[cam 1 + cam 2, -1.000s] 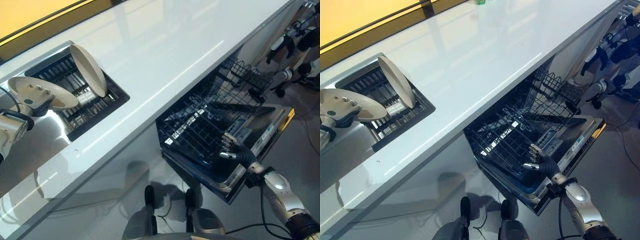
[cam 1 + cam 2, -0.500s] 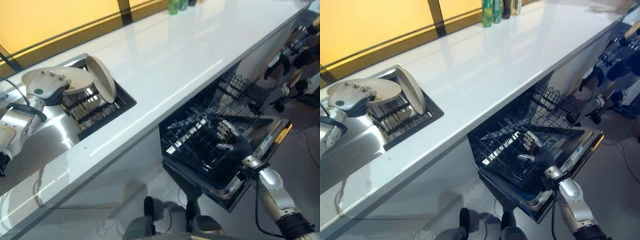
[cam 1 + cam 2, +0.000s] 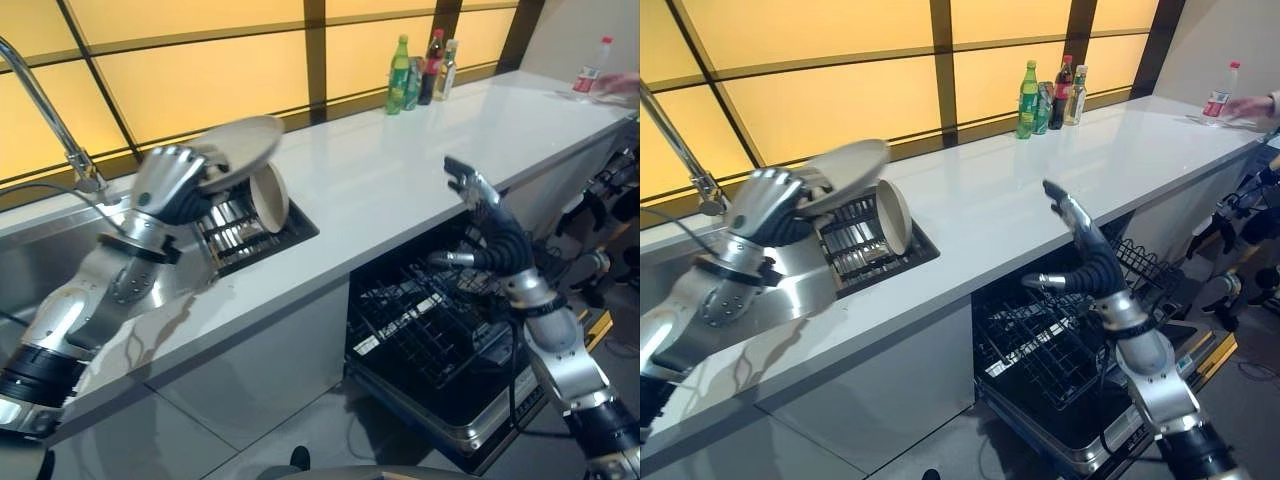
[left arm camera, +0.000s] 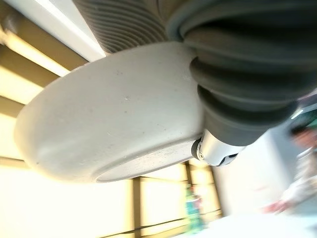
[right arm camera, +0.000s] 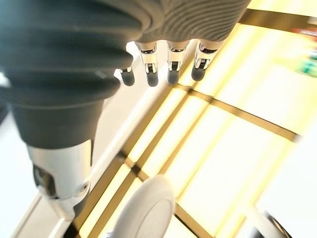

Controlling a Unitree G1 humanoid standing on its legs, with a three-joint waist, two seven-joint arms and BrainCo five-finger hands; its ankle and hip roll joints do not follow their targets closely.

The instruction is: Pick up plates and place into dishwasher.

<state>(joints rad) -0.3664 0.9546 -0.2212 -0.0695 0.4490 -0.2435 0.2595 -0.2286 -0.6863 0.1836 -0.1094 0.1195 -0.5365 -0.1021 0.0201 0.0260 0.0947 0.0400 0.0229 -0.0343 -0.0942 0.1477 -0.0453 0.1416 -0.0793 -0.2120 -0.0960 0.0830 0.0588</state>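
Your left hand (image 3: 168,183) gripped a plate (image 3: 240,147) above the far-left rack (image 3: 245,226) — your right hand (image 3: 1072,222), fingers spread, hovered over the dishwasher basket (image 3: 420,325).

Lifted the plate (image 3: 238,148) clear of the drying rack (image 3: 240,225) in the left hand (image 3: 168,185), well above the counter (image 3: 400,175). Raised the right hand (image 3: 478,195) out of the dishwasher basket (image 3: 420,320), fingers straight, up beside the counter edge.
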